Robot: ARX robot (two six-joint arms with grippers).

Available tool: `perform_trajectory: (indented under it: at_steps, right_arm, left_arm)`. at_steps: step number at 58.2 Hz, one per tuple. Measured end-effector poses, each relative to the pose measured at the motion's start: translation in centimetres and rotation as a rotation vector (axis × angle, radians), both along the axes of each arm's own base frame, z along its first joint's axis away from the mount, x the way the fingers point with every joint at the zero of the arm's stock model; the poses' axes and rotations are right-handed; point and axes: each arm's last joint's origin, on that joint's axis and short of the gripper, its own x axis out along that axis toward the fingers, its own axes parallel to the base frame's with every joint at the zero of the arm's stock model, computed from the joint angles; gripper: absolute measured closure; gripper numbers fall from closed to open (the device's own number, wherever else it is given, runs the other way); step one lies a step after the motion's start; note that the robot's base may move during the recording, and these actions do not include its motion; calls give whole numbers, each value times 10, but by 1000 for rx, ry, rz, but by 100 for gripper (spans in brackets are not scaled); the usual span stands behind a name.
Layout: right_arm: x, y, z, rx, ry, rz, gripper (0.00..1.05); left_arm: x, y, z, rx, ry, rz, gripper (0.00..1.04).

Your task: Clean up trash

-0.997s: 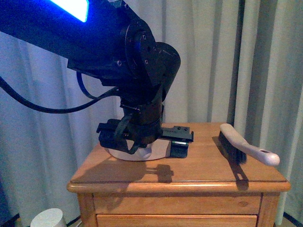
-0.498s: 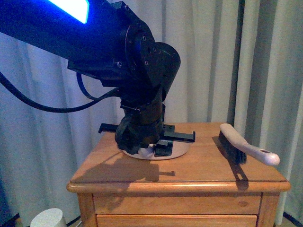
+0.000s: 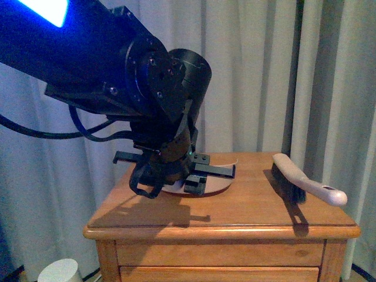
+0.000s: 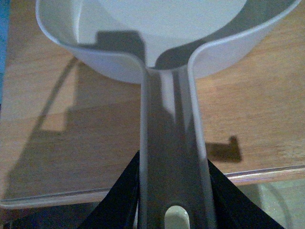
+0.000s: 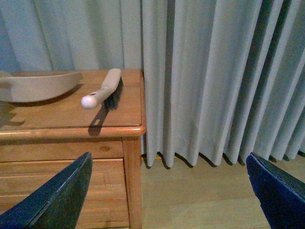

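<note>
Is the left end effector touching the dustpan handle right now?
Touching. Left wrist view: the left end effector clamps the dustpan handle, its dark fingers flush against both sides.

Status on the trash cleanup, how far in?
Done: left gripper is shut on the dustpan handle. In hand: pan held over the nightstand; what shows of it is empty. Left: brush lies untouched, right gripper is open beside the nightstand, and no trash shows in any view.
</note>
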Motion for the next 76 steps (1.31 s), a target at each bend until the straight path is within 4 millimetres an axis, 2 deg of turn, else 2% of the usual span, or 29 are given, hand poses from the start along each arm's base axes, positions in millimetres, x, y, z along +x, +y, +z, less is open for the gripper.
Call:
perform_trajectory:
  at_steps: [12,23,34,38,43,52,58,63,69,76]
  right_arm:
    - [0,0,0,0,0,0,7]
    - [0,0,0,0,0,0,7]
    - [0,0,0,0,0,0,7]
    - [0,0,0,0,0,0,7]
    - [0,0,0,0,0,0,7]
    - [0,0,0,0,0,0,7]
    - [0,0,0,0,0,0,7]
    - [0,0,0,0,0,0,7]
    - [0,0,0,0,0,0,7]
    - [0,0,0,0,0,0,7]
  left_arm:
    - [-19,18,29,-50,-91,-16,77]
    - [-46,46,71,-100,-268,-18,77]
    - [-98,84,114,-109,-517,-47,77]
    - [-131,105,129,-121,-621,-66,77]
    - [-165,127,139,-111,-725,-79,77]
    - [-216,165,145,-87,-875,-62,77]
    - [-245,189,143,-92,-920,-61,77]
    - [-279,212,137,-99,-952,-77,77]
    - [-302,224,127,-101,-956,-106,77]
    - [-319,237,119,-125,-960,-135,77]
